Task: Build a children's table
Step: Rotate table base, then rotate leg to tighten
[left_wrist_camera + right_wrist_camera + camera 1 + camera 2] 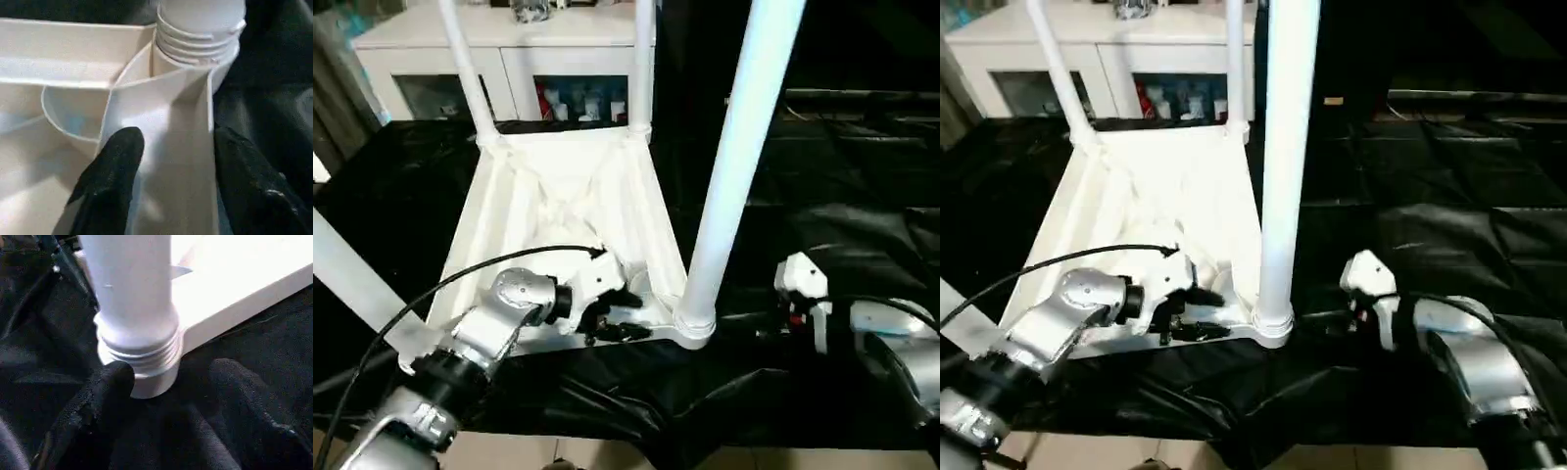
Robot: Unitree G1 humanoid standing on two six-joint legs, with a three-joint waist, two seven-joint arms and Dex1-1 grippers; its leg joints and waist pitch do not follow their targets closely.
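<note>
The white tabletop (568, 196) lies upside down on black cloth, ribbed underside up. White legs rise from its corner sockets: two at the far corners (465, 59) (644, 59), a thick one at the near right corner (734, 166), and one leaning at the near left (352, 274). My left gripper (173, 139) is at the near edge beside the near right socket. It is open, with one finger (117, 161) inside the rim and the other outside. My right gripper (168, 369) is open, low on the cloth, just short of the near right leg's threaded base (139, 342).
Behind the tabletop stands a white cabinet (509, 59) with glass-fronted shelves. Crumpled black cloth (842, 196) covers the surface to the right and hangs over the front edge. A black cable (460, 279) loops over my left forearm.
</note>
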